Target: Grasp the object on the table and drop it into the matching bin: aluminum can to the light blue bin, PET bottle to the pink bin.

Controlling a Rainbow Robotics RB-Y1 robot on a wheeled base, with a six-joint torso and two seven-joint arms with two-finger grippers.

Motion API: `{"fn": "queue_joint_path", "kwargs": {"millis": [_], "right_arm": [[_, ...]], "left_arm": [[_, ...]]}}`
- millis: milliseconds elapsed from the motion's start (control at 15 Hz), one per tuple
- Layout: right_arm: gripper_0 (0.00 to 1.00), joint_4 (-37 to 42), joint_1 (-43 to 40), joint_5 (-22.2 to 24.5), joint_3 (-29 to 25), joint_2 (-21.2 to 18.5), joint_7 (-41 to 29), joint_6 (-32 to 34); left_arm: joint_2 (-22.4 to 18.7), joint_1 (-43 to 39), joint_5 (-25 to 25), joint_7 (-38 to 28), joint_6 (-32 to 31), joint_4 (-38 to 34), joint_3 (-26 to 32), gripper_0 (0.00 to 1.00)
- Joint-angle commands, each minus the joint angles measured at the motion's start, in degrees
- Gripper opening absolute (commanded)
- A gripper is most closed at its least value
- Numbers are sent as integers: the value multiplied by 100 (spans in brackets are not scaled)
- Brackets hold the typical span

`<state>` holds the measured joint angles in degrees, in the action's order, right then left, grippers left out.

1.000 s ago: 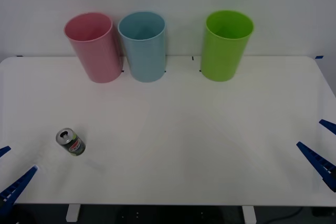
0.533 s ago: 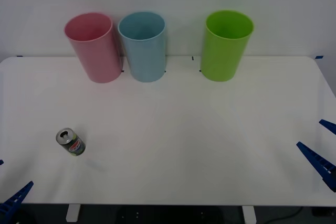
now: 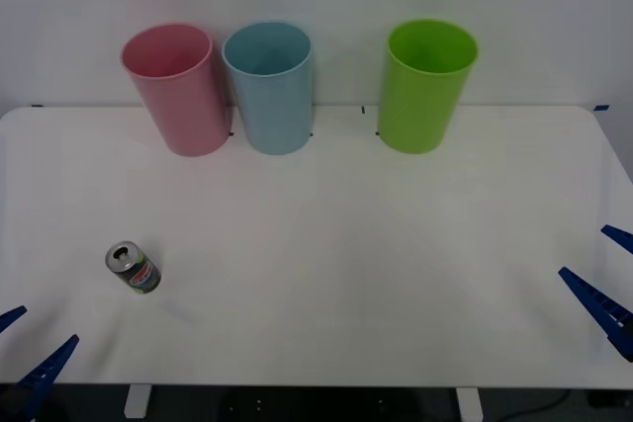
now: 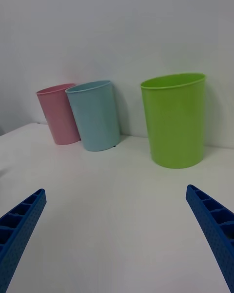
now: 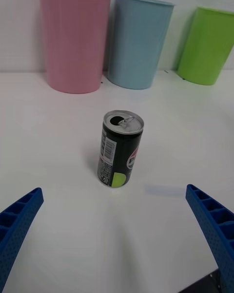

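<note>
Can [image 3: 134, 268]: upright on table [image 3: 346, 244], front-left, well apart from the bins.
L hand [image 3: 25, 343]: at table's front-left corner, fingers spread, near can.
R hand [image 3: 605, 279]: right edge, spread, empty.

Loads of bare table [image 3: 396, 244] all round the can [image 3: 134, 268], which stands upright on its own, nothing touching it. From the can, the bins are well off at the back edge: pink bin [image 3: 178, 91] and blue bin [image 3: 269, 88] touching or nearly so, no way between them. The green bin [image 3: 425, 86] stands apart, leaving a gap beside the blue.
</note>
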<state>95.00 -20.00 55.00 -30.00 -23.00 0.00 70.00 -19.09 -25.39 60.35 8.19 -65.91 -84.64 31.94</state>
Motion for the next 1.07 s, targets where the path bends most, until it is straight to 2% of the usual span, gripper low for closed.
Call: {"fn": "queue_joint_path", "kwargs": {"millis": [67, 400, 600, 800, 1067], "right_arm": [[100, 0, 0, 0, 0, 0, 0, 0], [100, 0, 0, 0, 0, 0, 0, 0], [100, 0, 0, 0, 0, 0, 0, 0], [100, 0, 0, 0, 0, 0, 0, 0], [100, 0, 0, 0, 0, 0, 0, 0]], "left_arm": [[301, 175, 161, 42, 114, 0, -4, 100], [564, 491, 512, 60, 562, 0, -21, 100], [591, 605, 548, 77, 975, 9, -268, 100], [591, 755, 706, 68, 1177, 53, -408, 100], [591, 1133, 882, 156, 1204, 466, -470, 100]]}}
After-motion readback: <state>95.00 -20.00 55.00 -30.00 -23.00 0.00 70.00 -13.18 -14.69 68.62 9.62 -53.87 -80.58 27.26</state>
